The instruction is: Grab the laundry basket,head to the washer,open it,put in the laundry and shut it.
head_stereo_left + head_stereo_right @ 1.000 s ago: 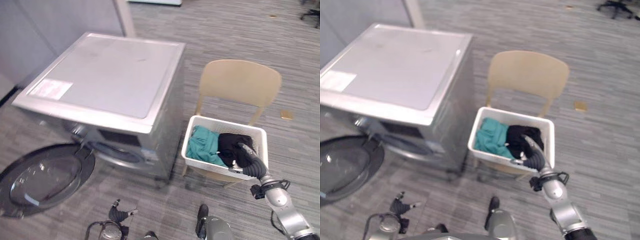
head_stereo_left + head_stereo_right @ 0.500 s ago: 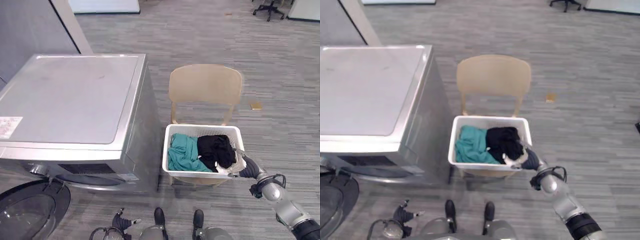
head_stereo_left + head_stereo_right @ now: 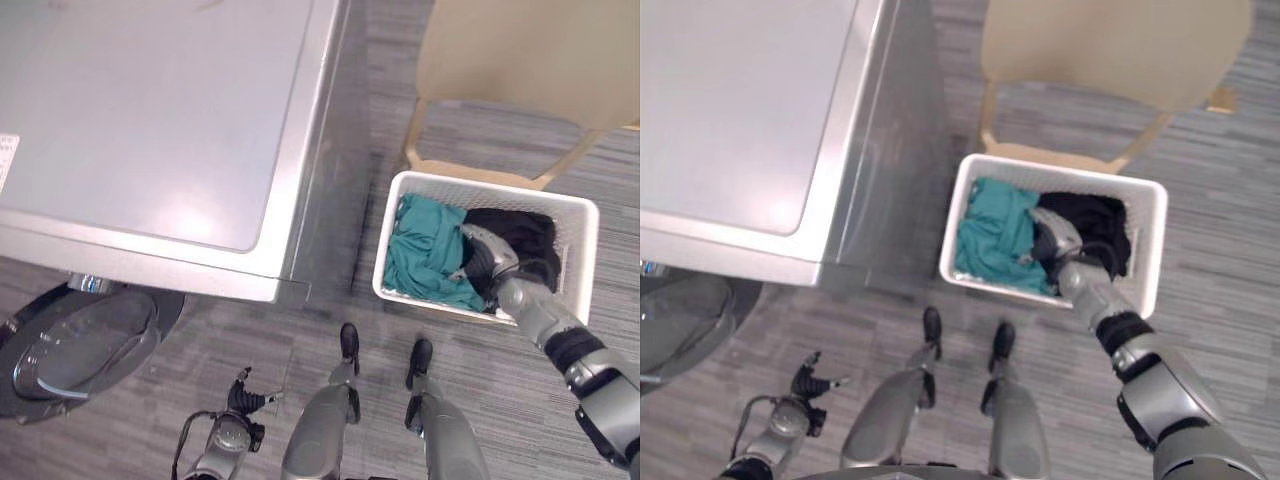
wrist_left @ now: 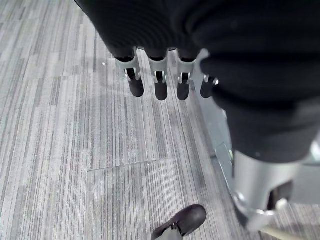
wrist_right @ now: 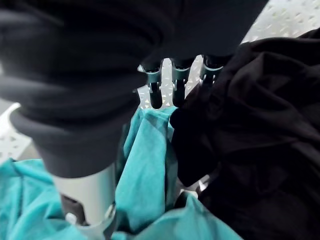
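The white laundry basket [image 3: 578, 236] stands on the seat of one tan chair, just beside the washer [image 3: 180, 130]. I count two garments in it: a teal garment [image 3: 425, 255] on the washer side and a black garment [image 3: 520, 240] on the far side, touching each other.

My right hand [image 3: 1055, 238] reaches into the basket from above. In the right wrist view its fingers [image 5: 156, 95] hang fairly straight, tips at the seam where teal meets black, curled round nothing that I can see; I read it as open.

The washer's grey lid is flat and closed on top, while its round front door [image 3: 80, 345] lies swung open, low by the floor.

My left hand [image 3: 243, 398] hangs low beside the body, fingers [image 4: 159, 86] straight and relaxed above bare carpet, holding nothing.

Compared with half a second ago, the camera has tipped downward, and the right hand has moved from the basket's near rim to inside it, over the clothes.
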